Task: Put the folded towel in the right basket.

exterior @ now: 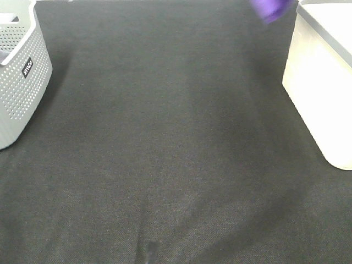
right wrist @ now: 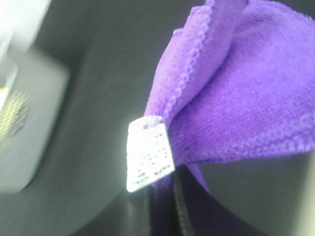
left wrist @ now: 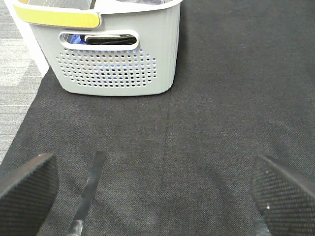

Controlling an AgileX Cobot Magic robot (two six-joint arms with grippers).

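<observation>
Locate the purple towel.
In the exterior high view the purple towel shows at the top edge on the right, just left of the white basket; it fills the right wrist view.

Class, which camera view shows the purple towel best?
The right wrist view: the purple towel fills it, with its edge stitching and white label visible. The exterior high view catches only a blurred corner at its top edge, beside the white basket. The left wrist view shows none of it.

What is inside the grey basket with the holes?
Through the handle slot of the grey basket, something blue and something black show. The wall hides what they are and the rest of the inside.
</observation>
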